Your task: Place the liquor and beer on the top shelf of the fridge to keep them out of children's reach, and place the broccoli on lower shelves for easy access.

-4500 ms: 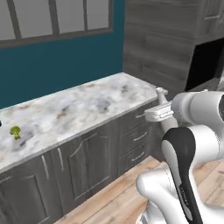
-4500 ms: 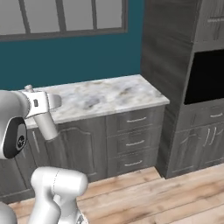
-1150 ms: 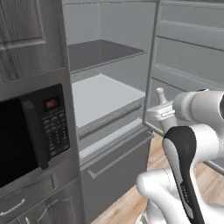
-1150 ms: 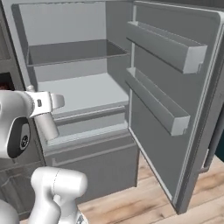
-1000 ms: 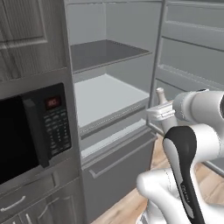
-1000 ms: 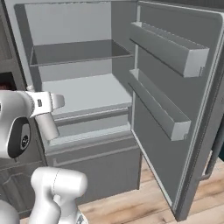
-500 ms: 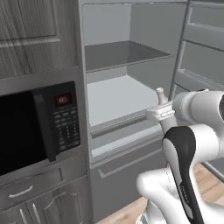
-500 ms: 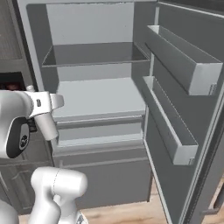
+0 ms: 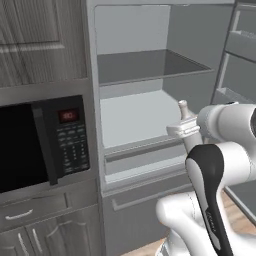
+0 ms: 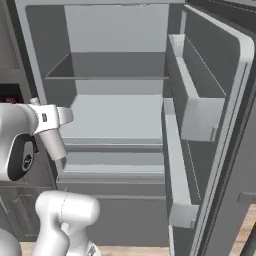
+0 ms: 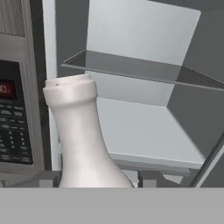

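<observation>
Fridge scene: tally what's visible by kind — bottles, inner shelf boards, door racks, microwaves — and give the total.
Bottles: 1, the liquor, upright between the gripper fingers
Inner shelf boards: 2, the top shelf and a lower shelf
Door racks: 2, upper rack and lower rack
Microwaves: 1, the microwave
Total: 6

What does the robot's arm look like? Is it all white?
Mostly white. The arm is made of fat, rounded, smooth white tubes, with a glossy black cover on one joint. The gripper ends in two small dark grey blocky fingertips. No loose cables or readable writing can be seen.
</observation>
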{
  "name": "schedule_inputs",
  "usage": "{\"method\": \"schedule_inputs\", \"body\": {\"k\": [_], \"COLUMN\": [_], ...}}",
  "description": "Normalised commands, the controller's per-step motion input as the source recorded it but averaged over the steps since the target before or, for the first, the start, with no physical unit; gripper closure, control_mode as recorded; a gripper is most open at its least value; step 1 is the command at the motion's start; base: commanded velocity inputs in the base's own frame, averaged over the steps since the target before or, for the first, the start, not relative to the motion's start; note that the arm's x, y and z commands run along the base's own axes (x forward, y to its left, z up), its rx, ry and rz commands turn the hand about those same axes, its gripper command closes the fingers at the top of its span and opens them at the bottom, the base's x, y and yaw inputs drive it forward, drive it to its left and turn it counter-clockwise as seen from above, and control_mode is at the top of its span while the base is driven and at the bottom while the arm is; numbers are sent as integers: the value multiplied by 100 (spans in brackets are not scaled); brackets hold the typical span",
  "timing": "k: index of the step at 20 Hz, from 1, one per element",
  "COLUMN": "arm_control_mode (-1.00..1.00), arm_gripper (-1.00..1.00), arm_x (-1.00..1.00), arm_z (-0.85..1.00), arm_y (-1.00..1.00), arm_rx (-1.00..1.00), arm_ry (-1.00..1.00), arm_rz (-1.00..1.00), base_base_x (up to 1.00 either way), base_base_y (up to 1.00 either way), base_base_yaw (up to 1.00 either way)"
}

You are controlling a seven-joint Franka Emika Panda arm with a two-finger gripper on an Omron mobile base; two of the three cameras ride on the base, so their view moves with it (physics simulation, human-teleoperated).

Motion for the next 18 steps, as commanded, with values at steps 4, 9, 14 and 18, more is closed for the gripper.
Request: {"method": "schedule_inputs", "body": {"k": [4,9,14,18], "arm_control_mode": [100,100,-100,-100], "arm_gripper": [100,100,100,100], "arm_x": [0,0,4,0], "arm_z": [0,0,0,7], "arm_y": [0,0,-8,-11], "arm_rx": [0,0,1,1], "arm_ry": [0,0,-5,-15], "arm_rz": [0,0,0,-1], "base_base_x": [39,32,15,0], "base_base_y": [-38,-35,-15,0], "base_base_yaw": [26,23,9,0]}}
